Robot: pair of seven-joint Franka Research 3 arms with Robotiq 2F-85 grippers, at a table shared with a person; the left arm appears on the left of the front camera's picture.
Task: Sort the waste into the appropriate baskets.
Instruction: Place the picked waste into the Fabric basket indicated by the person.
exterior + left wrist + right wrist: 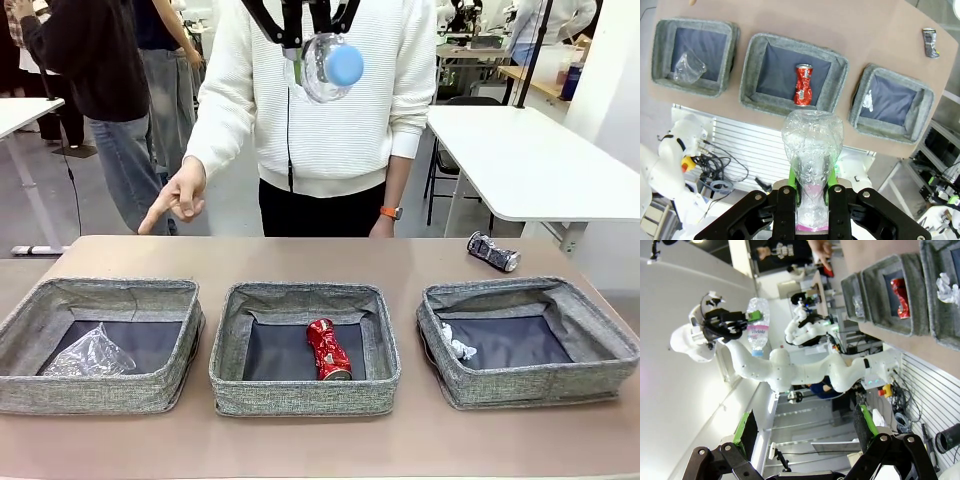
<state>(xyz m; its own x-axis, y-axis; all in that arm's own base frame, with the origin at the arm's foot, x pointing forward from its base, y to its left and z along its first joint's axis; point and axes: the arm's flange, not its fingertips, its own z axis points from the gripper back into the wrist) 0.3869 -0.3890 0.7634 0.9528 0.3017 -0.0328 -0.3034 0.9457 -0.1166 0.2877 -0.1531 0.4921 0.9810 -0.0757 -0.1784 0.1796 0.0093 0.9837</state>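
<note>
High over the table's middle, my left gripper [306, 42] is shut on the clear, pink-labelled bottle [330, 66], whose blue cap faces the front camera. In the left wrist view the bottle [812, 145] stands between the green pads of that gripper [812, 176], above the middle basket [754, 87]. The left basket [100, 385] holds a clear plastic bag [90, 352]. In the middle basket [305, 392] lies a crushed red can [328, 348]. A crumpled white paper ball [458, 343] rests in the right basket [545, 385]. My right gripper [805, 432] is open and holds nothing.
A crushed dark-silver can [494, 251] lies on the table behind the right basket. A person in a white sweater stands at the far edge, one hand [175, 198] hanging over the table's back left. White tables stand beyond.
</note>
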